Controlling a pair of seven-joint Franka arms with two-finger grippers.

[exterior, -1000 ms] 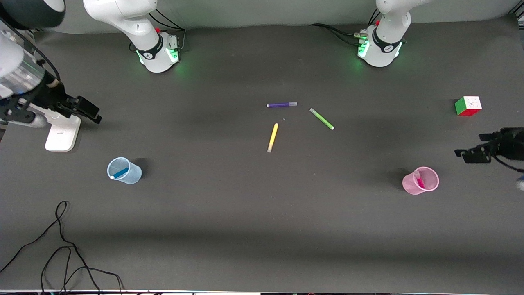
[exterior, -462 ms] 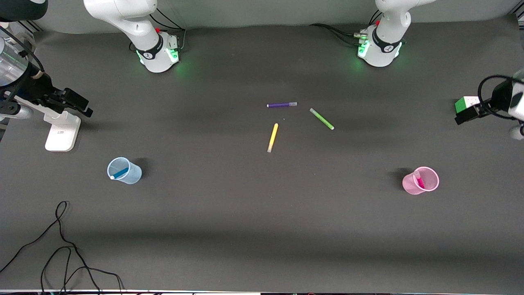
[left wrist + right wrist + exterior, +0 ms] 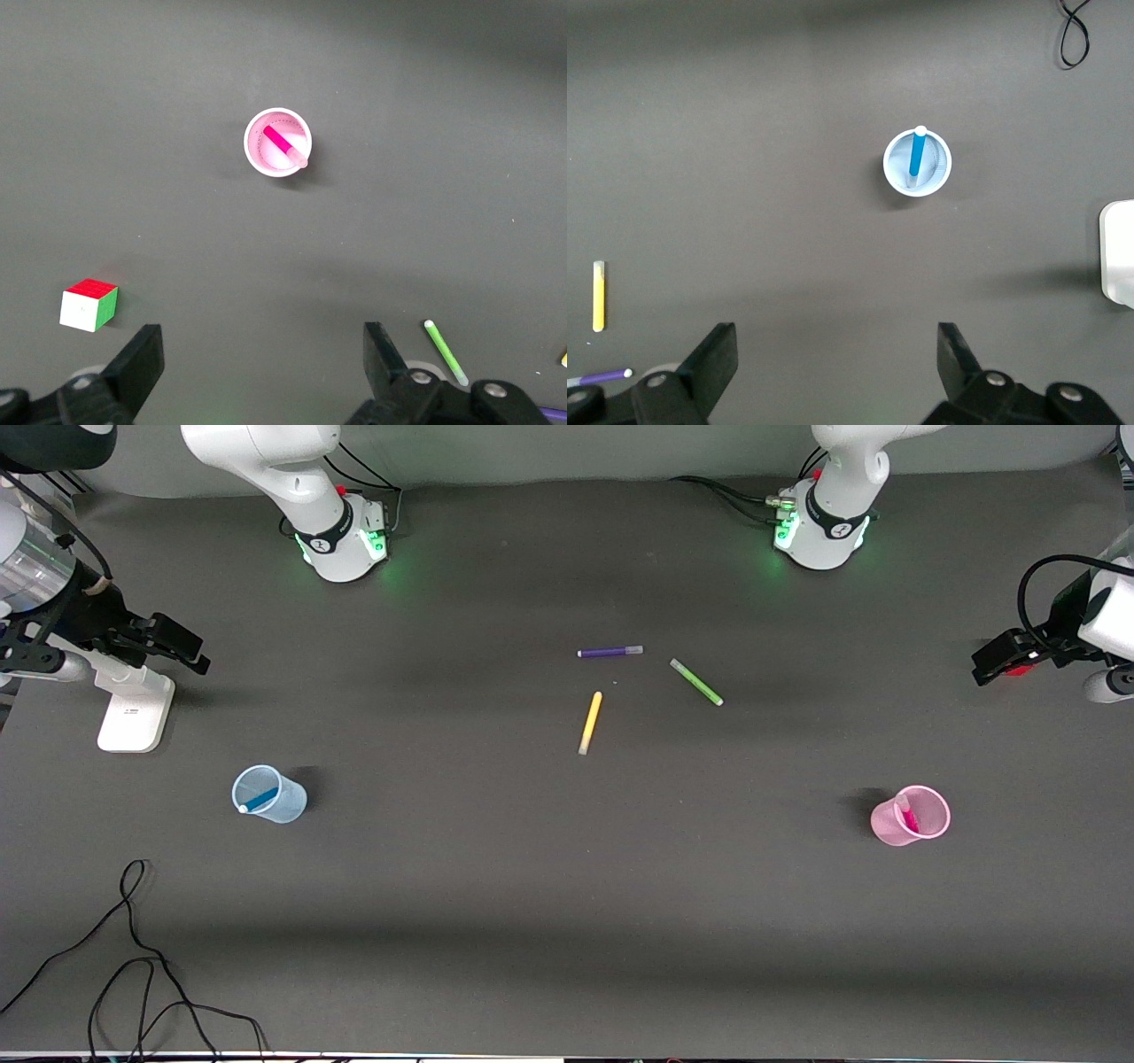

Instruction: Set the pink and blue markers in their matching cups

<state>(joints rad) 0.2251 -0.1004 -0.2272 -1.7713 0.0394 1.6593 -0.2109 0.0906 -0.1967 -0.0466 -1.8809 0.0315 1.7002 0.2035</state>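
Observation:
The pink marker [image 3: 907, 815] stands tilted inside the pale pink cup [image 3: 889, 825] toward the left arm's end of the table; both show in the left wrist view, marker [image 3: 283, 146] in cup [image 3: 257, 159]. The blue marker [image 3: 259, 800] leans inside the pale blue cup [image 3: 285, 804] toward the right arm's end; the right wrist view shows the marker [image 3: 916, 155] in the cup [image 3: 937, 173]. My left gripper [image 3: 999, 657] is open and empty, raised over bare table between the Rubik's cube and the green pen. My right gripper [image 3: 182, 648] is open and empty, raised over bare table between the white stand and the yellow pen.
A purple pen [image 3: 609, 652], a green pen [image 3: 696, 682] and a yellow pen [image 3: 590, 723] lie mid-table. A Rubik's cube [image 3: 89, 305] sits at the left arm's end. A white stand [image 3: 135, 707] is at the right arm's end. A black cable [image 3: 133, 965] trails near the front edge.
My left gripper rose and moved away from the pink cup, now over bare table. My right gripper shifted slightly over bare table. The cups and markers have not moved.

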